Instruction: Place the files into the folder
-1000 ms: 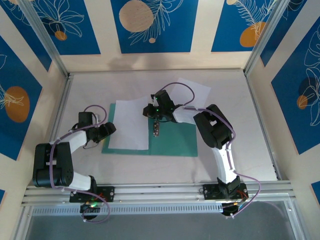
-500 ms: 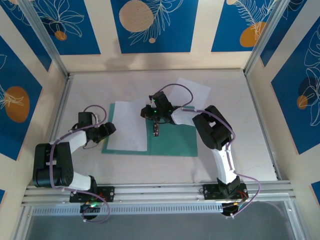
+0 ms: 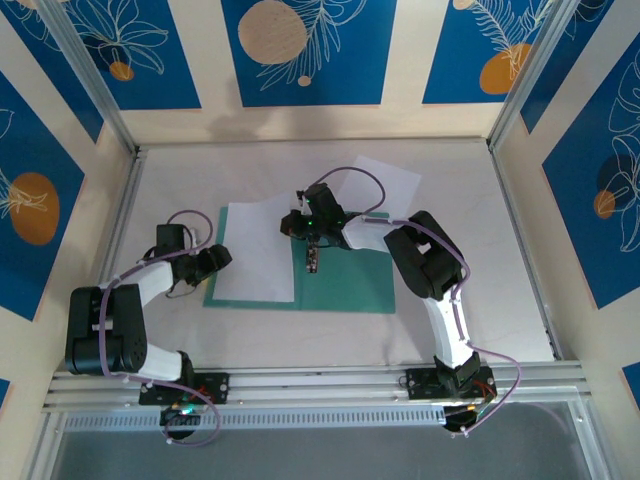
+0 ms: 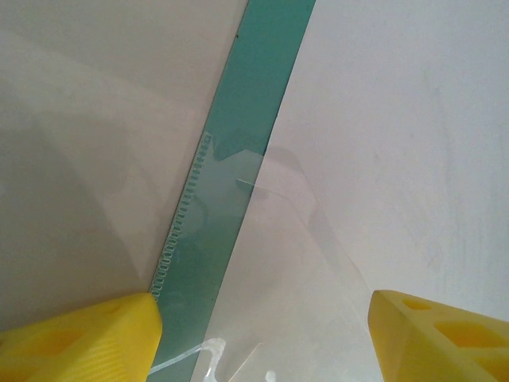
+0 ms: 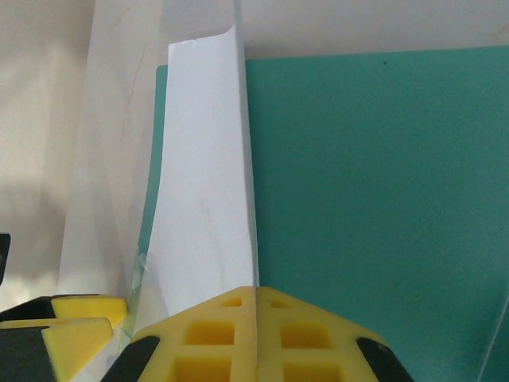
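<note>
My right gripper [image 5: 256, 293] is pinched shut on the edge of one white sheet [image 5: 205, 175], which lies over the left half of the teal folder [image 3: 345, 285]. My left gripper [image 3: 220, 257] stands wide at the folder's left edge. Recommendation: draw the sheet slowly and square to the cover, without creasing it. The second sheet [image 3: 388, 178] lies on the table beyond.

Sheet [image 3: 255, 255] over folder [image 3: 350, 282] left half; second sheet [image 3: 388, 178] behind folder, on table [image 3: 480, 260]

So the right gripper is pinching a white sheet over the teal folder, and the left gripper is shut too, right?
No, the left gripper is open: the left wrist view shows its yellow fingers wide apart. The right gripper does pinch a white sheet over the teal folder.
</note>
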